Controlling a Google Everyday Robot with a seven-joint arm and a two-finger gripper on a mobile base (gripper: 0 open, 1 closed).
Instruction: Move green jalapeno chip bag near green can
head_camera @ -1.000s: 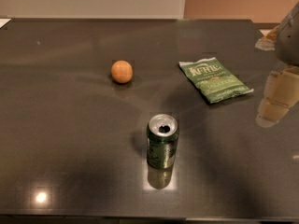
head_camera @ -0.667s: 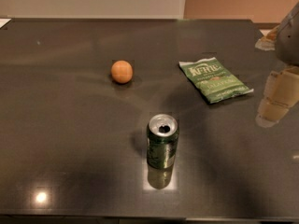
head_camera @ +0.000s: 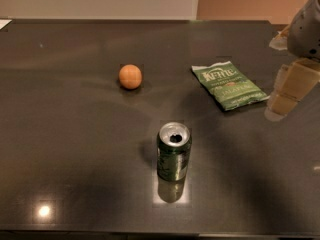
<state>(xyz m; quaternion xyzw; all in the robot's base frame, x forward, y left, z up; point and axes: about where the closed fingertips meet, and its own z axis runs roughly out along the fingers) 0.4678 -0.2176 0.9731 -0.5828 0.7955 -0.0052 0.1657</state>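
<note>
The green jalapeno chip bag (head_camera: 228, 84) lies flat on the dark table (head_camera: 75, 149), right of centre. The green can (head_camera: 174, 151) stands upright near the front centre, its silver top and dark hole showing. It is well apart from the bag, to the bag's front left. My gripper (head_camera: 290, 90) hangs at the right edge of the view, just right of the bag and not touching it. Its pale fingers (head_camera: 281, 103) point down toward the table.
A small orange ball (head_camera: 130, 76) sits left of the bag, behind the can. The table's far edge meets a pale wall at the top. A bright light reflection shows at the front left (head_camera: 44, 211).
</note>
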